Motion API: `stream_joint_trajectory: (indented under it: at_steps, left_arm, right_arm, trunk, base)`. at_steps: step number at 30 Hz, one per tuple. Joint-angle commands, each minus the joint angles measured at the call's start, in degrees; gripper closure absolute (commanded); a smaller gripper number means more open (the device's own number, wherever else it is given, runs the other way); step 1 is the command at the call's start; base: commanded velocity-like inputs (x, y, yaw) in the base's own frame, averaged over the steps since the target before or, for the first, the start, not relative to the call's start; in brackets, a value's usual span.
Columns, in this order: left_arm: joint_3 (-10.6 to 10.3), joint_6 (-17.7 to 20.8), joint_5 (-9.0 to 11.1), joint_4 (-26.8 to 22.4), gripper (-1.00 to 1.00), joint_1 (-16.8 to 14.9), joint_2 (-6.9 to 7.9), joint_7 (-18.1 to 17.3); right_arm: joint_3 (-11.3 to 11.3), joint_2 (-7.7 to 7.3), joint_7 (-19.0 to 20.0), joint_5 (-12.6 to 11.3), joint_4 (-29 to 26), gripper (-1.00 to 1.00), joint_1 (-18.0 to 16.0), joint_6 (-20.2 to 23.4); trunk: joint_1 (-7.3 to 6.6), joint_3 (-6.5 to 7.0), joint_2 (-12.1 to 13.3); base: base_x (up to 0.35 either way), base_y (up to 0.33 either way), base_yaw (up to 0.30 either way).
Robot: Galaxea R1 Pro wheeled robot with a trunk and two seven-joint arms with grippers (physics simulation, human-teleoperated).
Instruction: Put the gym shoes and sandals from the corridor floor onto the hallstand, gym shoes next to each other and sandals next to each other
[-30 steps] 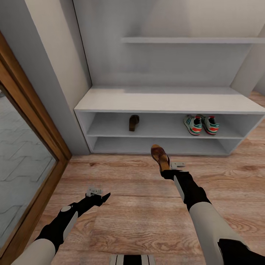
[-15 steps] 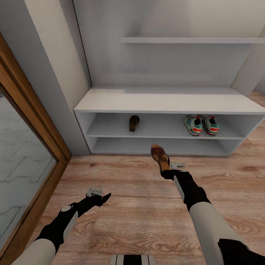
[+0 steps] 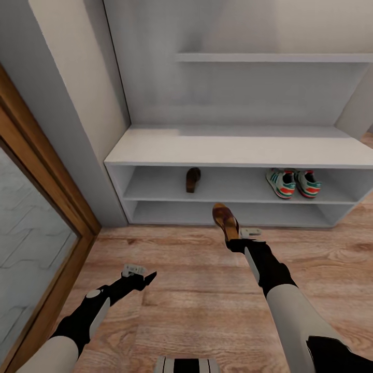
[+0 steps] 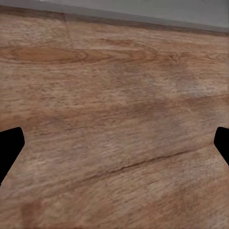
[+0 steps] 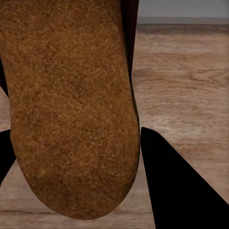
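On the rack (image 3: 228,150), upper open shelf: one sandal (image 3: 192,179) toward the left end, both gym shoes (image 3: 293,183) side by side toward the right end, touching or nearly so. Second sandal (image 3: 225,219) is off the floor (image 3: 197,290), pinched at its heel by the right hand (image 3: 234,237), toe pointing at the rack, just in front of the lower shelf. Right wrist view: tan footbed (image 5: 71,105) up close, dark fingers (image 5: 176,181) either side of it. Left hand (image 3: 135,273) hangs low over bare floor, well left of the held sandal, holding nothing; left wrist view shows its fingertips (image 4: 9,145) spread wide at both edges over planks. Glass door (image 3: 31,233) with wood frame at far left.
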Motion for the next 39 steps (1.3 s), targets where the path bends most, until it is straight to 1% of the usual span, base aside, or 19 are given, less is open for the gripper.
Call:
stream_joint_trajectory:
  at_steps: [1,10,16,27,29,33,36,39]
  left_arm:
    - [-0.10,0.01,0.43,0.04,-1.00,-0.04,0.03,-0.15]
    - [-0.15,0.06,0.43,0.04,-1.00,-0.05,0.02,-0.15]
    - [-0.14,0.07,0.39,0.04,-1.00,-0.04,0.02,-0.15]
    - [-0.17,0.06,0.34,0.04,-1.00,-0.03,-0.03,-0.15]
    - [-0.49,0.07,0.34,0.04,-1.00,-0.02,-0.06,-0.15]
    - [-1.93,0.07,0.34,0.04,-1.00,-0.03,-0.07,-0.15]
    - [-2.44,0.07,0.34,0.04,-1.00,-0.05,-0.07,-0.15]
    - [-2.48,0.07,0.34,0.04,-1.00,-0.02,-0.07,-0.15]
  right_arm:
    - [-0.24,0.08,0.13,0.46,-0.11,1.00,-0.02,0.32]
    - [-0.24,0.08,0.13,0.46,-0.07,1.00,-0.01,0.32]
    - [-0.24,0.08,0.13,0.44,-0.12,1.00,-0.01,0.32]
    - [-0.24,0.08,0.13,0.45,-0.12,1.00,-0.01,0.32]
    - [-0.24,0.08,0.13,0.45,-0.12,1.00,-0.01,0.32]
    - [-0.24,0.08,0.13,0.45,-0.11,1.00,-0.03,0.32]
    - [-0.24,0.08,0.13,0.44,-0.06,1.00,-0.01,0.32]
    - [-0.24,0.08,0.13,0.44,-0.05,1.00,-0.01,0.32]
  trunk:
    - [0.00,-0.04,-0.02]
    - [0.00,-0.04,-0.02]
    - [0.00,-0.04,-0.02]
    - [0.00,-0.04,-0.02]
    - [0.00,-0.04,-0.02]
    - [0.00,-0.04,-0.02]
    - [0.00,-0.04,-0.02]
    - [0.00,-0.04,-0.02]
  base:
    - [0.193,0.001,0.000]
    - [0.310,0.003,0.000]
    - [0.321,0.100,0.000]
    - [0.065,0.013,0.000]
    - [0.232,0.080,0.000]
    - [0.288,0.044,0.000]
    - [0.316,0.009,0.000]
    - [0.318,0.001,0.000]
